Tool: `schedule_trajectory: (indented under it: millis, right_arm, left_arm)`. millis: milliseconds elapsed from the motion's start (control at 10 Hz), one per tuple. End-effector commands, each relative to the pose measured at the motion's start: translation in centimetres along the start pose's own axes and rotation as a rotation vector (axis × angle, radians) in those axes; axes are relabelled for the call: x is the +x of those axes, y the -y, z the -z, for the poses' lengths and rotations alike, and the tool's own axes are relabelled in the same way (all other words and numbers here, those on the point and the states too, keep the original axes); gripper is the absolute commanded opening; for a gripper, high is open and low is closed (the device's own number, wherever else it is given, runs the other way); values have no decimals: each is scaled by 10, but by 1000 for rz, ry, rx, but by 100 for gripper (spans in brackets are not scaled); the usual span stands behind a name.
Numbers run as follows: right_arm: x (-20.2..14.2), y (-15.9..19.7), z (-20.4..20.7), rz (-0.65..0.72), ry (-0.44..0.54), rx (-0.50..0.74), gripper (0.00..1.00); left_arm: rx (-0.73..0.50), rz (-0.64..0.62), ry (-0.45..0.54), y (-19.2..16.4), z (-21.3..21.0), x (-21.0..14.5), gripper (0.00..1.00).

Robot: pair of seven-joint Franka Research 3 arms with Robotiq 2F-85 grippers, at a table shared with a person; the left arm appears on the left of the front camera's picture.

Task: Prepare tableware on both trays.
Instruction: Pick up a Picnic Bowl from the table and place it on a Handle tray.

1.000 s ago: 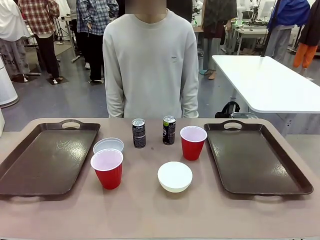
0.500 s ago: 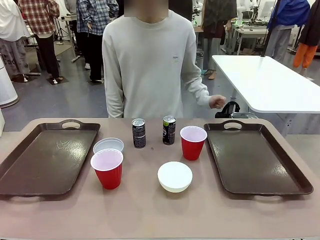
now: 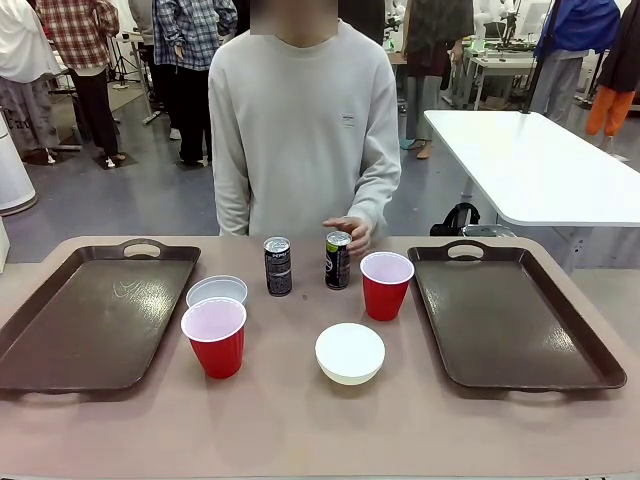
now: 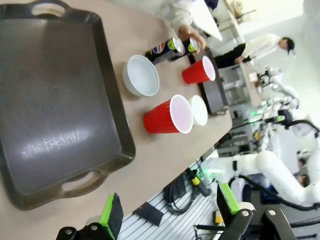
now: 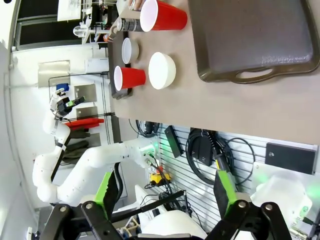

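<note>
1. a tan desk (image 3: 300, 425) carried all items; a person in a light grey sweatshirt (image 3: 305, 130) stood at its far side.
2. the left dark brown rectangular plastic tray (image 3: 90, 320) lay flat at the desk's left end, and the right dark brown rectangular plastic tray (image 3: 515, 315) lay flat at its right end. each had a raised rim and handle cut-outs.
3. all tableware stood on the desk between the two trays.
4. the left red plastic cup with white inside (image 3: 214, 337) stood upright just beside the left tray's inner rim. the right red plastic cup with white inside (image 3: 386, 285) stood upright near the right tray's inner rim, farther back.
5. the far round white bowl (image 3: 217, 291) sat directly behind the left cup; contact between them could not be determined. the near round white bowl (image 3: 350, 352) sat near the desk's middle, apart from the other items.
6. the left small black drink can (image 3: 278, 266) and the right small black drink can (image 3: 338, 260) stood upright side by side, apart, between the far bowl and the right cup.
7. the person's hand (image 3: 350, 231) was at the top of the right can, fingers against it.
8. left jaws: spread wide, green pads (image 4: 111, 217) well apart, raised over the desk's near edge.
9. right jaws: spread wide, green pads (image 5: 223, 192) well apart, raised off the desk's near edge.
</note>
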State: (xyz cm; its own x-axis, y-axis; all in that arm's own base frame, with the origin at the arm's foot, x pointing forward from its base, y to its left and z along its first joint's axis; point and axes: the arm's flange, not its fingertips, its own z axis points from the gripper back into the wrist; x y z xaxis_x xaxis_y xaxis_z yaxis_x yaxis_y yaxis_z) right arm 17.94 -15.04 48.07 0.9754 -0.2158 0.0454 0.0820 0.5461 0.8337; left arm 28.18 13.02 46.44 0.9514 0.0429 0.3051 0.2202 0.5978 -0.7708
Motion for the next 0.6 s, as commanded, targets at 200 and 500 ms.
schedule_trajectory:
  millis: [200,500]
  right_arm:
    - [0,0,-1,-10,-3,15,100]
    - [0,0,-1,-10,-3,15,100]
  left_arm:
    - [442,209,-190,101,141,15,100]
    - [782,357,-235,146,248,43,100]
